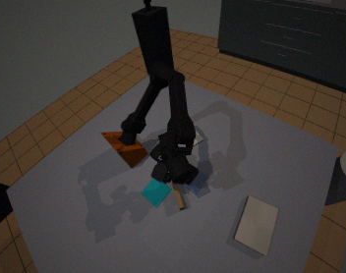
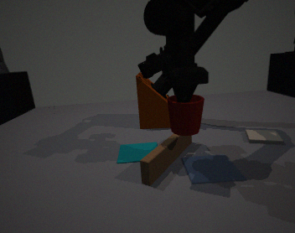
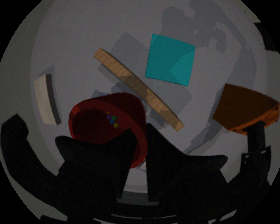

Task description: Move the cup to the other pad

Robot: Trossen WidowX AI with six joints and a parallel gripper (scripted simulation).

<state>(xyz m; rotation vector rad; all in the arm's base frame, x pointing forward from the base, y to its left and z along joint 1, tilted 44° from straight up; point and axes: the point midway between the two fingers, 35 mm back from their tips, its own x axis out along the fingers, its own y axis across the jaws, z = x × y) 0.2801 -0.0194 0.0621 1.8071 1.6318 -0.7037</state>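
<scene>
My gripper (image 1: 175, 173) (image 2: 185, 99) (image 3: 143, 125) is shut on the wall of the red cup (image 2: 186, 118) (image 3: 135, 106). The cup hangs in the air, roughly upright, just above the far end of the wooden bar in the exterior view; the arm mostly hides it in the top view. Several small marbles (image 3: 112, 120) lie inside it. The blue pad (image 1: 198, 183) (image 2: 215, 168) is right of the bar, mostly hidden behind the cup in the wrist view. The teal pad (image 1: 155, 192) (image 2: 137, 152) (image 3: 170, 60) lies bare on the bar's other side.
The wooden bar (image 1: 179, 197) (image 2: 165, 158) (image 3: 138, 88) stands on edge between the pads. An orange wedge-shaped block (image 1: 134, 158) (image 2: 152, 110) (image 3: 241, 106) stands behind the teal pad. A pale slab (image 1: 257, 226) lies at the front right in the top view. The exterior view shows a pale slab (image 2: 264, 136) at the right.
</scene>
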